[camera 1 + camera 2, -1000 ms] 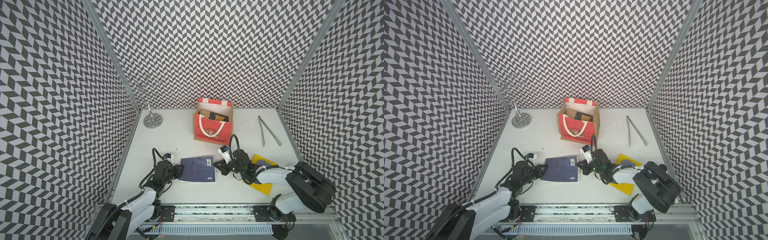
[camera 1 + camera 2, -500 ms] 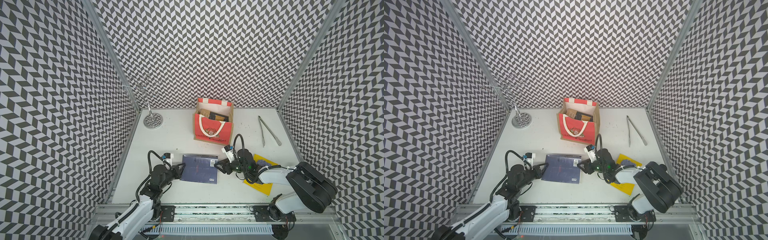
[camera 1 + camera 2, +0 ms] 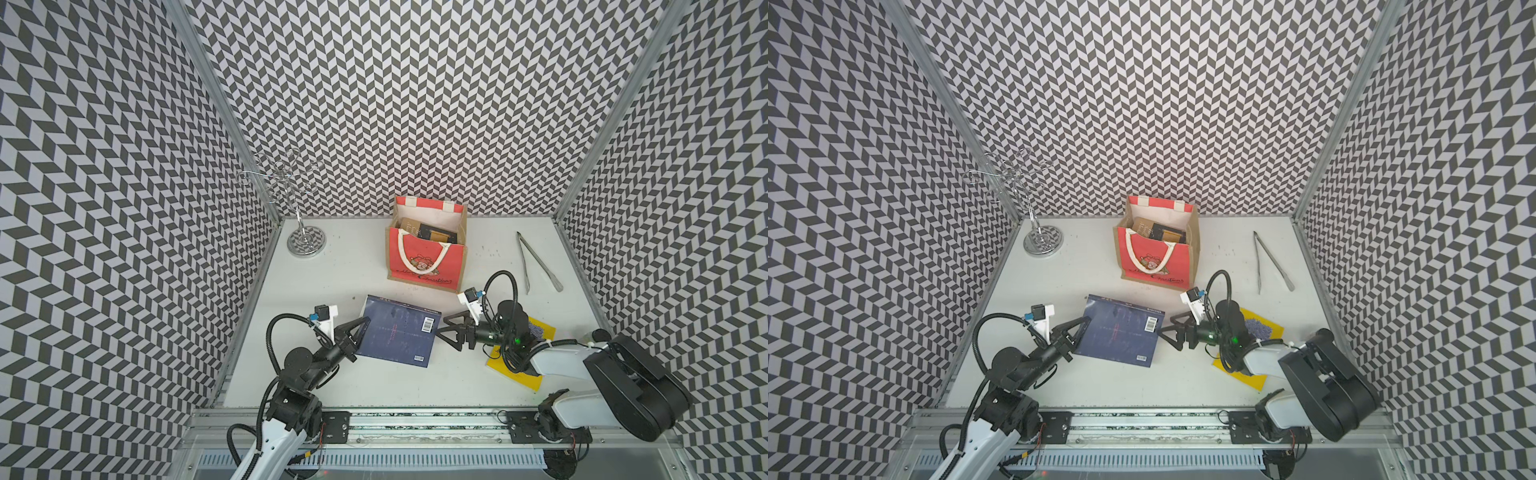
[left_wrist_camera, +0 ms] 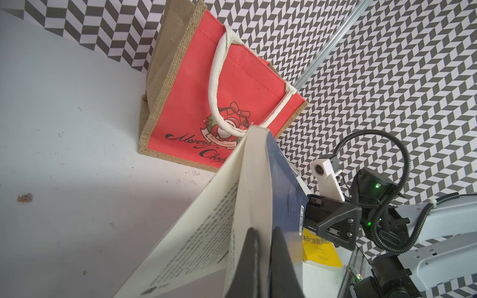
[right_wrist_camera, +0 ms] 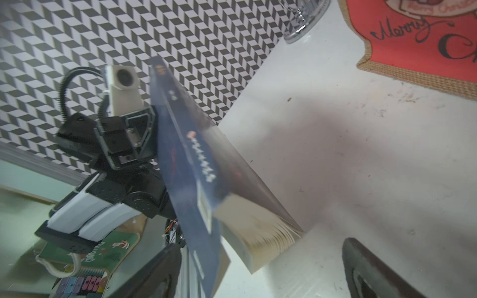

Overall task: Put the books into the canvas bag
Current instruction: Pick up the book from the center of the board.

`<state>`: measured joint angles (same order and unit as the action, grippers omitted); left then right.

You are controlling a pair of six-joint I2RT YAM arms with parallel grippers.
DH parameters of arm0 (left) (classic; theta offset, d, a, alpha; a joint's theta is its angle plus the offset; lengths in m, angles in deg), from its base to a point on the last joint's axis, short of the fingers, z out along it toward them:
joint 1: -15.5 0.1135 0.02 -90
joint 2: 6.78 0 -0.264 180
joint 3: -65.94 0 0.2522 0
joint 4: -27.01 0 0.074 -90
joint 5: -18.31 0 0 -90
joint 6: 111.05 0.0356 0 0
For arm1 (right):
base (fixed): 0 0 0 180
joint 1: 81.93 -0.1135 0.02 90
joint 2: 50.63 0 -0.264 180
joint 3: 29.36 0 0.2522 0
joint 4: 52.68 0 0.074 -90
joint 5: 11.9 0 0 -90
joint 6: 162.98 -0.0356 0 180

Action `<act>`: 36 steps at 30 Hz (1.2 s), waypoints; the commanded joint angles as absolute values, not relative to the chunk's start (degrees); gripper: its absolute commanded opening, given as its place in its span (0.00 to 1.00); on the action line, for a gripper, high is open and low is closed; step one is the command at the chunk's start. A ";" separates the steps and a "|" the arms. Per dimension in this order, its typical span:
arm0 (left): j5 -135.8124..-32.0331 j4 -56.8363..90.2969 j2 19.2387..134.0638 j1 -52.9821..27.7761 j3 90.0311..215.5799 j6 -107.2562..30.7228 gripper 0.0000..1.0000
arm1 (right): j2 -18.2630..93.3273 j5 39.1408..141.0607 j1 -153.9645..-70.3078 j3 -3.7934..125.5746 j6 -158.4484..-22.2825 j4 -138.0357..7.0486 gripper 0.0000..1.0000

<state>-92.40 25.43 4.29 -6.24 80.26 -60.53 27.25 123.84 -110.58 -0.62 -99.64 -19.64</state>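
Observation:
A navy book (image 3: 397, 330) (image 3: 1121, 330) hangs just above the table in front of the canvas bag (image 3: 426, 259) (image 3: 1156, 257). My left gripper (image 3: 359, 328) (image 4: 265, 258) is shut on its left edge, pinching the cover (image 4: 280, 180) and part of the pages, while the lower pages sag open. My right gripper (image 3: 446, 332) (image 5: 262, 245) stands open at the book's right edge (image 5: 185, 144), its fingers either side and apart from it. A yellow book (image 3: 515, 370) (image 4: 320, 252) lies under the right arm. The bag stands upright with books (image 3: 428, 232) inside.
Metal tongs (image 3: 536, 262) lie at the back right. A wire stand (image 3: 305, 241) with a round base stands in the back left corner. Patterned walls close in three sides of the white table (image 3: 357, 266).
My right gripper has opened and let go of the navy book's right edge. The left gripper still holds the book, and its loose pages have dropped open.

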 commanded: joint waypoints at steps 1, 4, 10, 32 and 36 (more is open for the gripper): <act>-93.11 29.26 6.17 -6.46 73.20 -60.51 0.00 | 22.60 126.99 -110.56 -1.17 -98.77 -12.72 0.97; -94.48 31.57 9.08 -6.42 73.61 -60.03 0.00 | 20.25 124.44 -111.06 -0.61 -96.59 -15.59 0.97; -98.15 33.22 11.66 -6.42 76.22 -57.64 0.00 | 21.18 121.14 -111.28 1.70 -92.88 -19.88 0.98; -94.20 38.54 7.25 -6.15 74.42 -63.74 0.00 | 36.79 120.57 -119.51 -7.66 -111.94 14.86 0.57; -94.41 38.08 6.60 -6.12 74.42 -64.03 0.00 | 43.67 121.38 -120.60 -7.14 -118.52 28.40 0.43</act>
